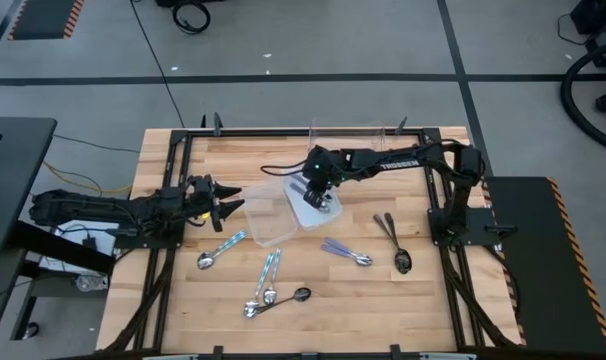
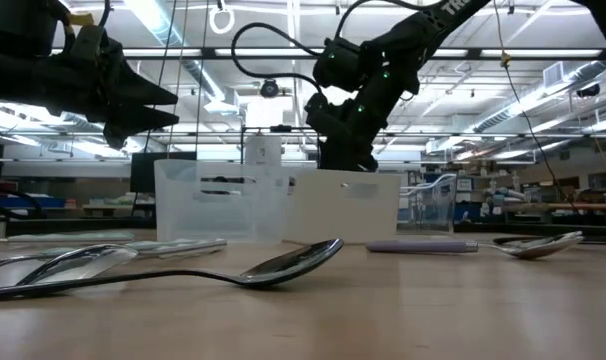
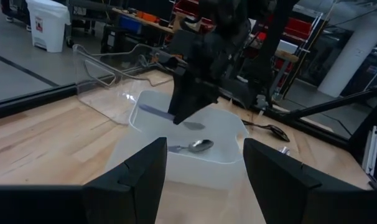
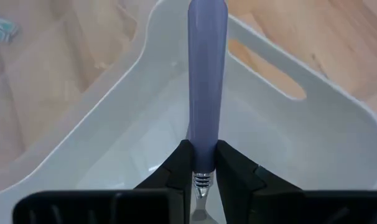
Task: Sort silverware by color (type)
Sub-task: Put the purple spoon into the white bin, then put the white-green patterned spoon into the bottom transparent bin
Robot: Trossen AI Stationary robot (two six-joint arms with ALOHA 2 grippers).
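Silverware, sorting table, one moment. Right gripper (image 4: pixel 201 163) — over the white bin (image 4: pixel 313 124) near the table's middle, fingers pinched on a purple-handled spoon (image 4: pixel 206 74) at the neck where handle meets metal; the handle sticks out forward over the bin's floor. In the left wrist view the same purple-handled spoon (image 3: pixel 167 116) hangs under the right arm above the bin, and one spoon in the bin (image 3: pixel 191 147) already lies on its floor, metal head showing.

Left gripper (image 1: pixel 223 203) — at the table's left side, just beside a clear container (image 1: pixel 268 222), fingers spread wide and empty.

Loose items on the wood, high view:
- one light-blue-handled spoon (image 1: pixel 221 250) below the left gripper;
- a pair of light-blue-handled spoons (image 1: pixel 264 284) lying side by side, nearer the front edge;
- a dark spoon (image 1: pixel 286 298) touching that pair at the heads;
- purple-handled spoons (image 1: pixel 345 252) to the right of the bin, count uncertain;
- two dark spoons (image 1: pixel 393 242) further right, near the right arm's base.

A second clear container (image 1: pixel 348 135) stands at the table's far edge.
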